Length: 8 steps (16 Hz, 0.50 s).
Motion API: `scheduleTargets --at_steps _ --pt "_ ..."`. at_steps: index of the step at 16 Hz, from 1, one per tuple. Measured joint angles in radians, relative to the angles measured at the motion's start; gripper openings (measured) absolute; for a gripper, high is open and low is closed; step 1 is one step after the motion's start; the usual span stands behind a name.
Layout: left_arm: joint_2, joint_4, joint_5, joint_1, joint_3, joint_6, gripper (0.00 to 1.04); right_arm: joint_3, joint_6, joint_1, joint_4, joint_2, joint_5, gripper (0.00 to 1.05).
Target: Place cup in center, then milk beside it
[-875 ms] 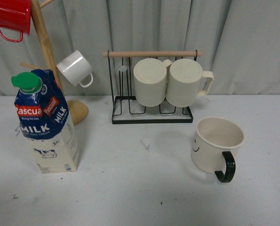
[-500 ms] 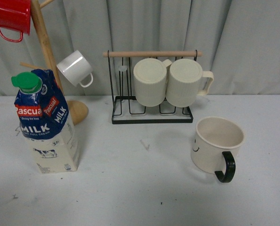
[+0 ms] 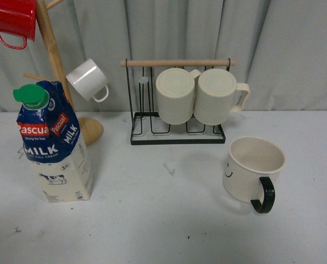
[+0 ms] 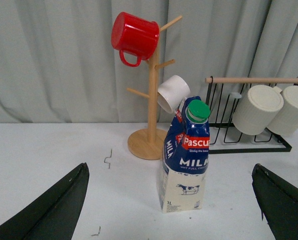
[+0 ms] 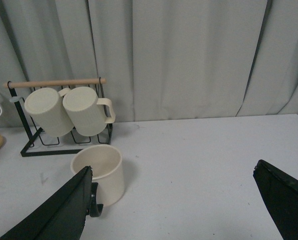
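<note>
The cup (image 3: 253,168), a wide cream mug with a black handle and a small smiley face, stands upright on the table at the right. It also shows in the right wrist view (image 5: 100,172), partly behind one finger. The milk (image 3: 52,143), a tall blue and cream carton with a green cap, stands upright at the left, and it shows in the left wrist view (image 4: 185,156). Neither gripper shows in the front view. My left gripper (image 4: 171,210) is open, back from the carton. My right gripper (image 5: 174,207) is open and empty, with the cup beside one finger.
A black wire rack (image 3: 177,132) with two ribbed cream mugs (image 3: 199,102) stands at the back centre. A wooden mug tree (image 3: 53,55) at the back left carries a red mug (image 3: 10,19) and a small white mug (image 3: 87,80). A grey curtain hangs behind the table.
</note>
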<state>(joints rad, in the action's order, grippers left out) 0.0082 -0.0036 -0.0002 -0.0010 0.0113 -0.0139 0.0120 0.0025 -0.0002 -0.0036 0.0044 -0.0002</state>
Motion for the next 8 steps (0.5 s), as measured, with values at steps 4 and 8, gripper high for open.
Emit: scheduleTargets --at_steps 4,8 --pt "0.000 0.000 -0.001 0.000 0.000 0.000 0.98 0.187 -0.075 -0.244 -0.145 0.393 -0.508 0.98" --pt "0.000 0.000 0.000 0.000 0.000 0.000 0.98 0.393 -0.027 -0.180 0.263 0.880 -0.386 0.98"
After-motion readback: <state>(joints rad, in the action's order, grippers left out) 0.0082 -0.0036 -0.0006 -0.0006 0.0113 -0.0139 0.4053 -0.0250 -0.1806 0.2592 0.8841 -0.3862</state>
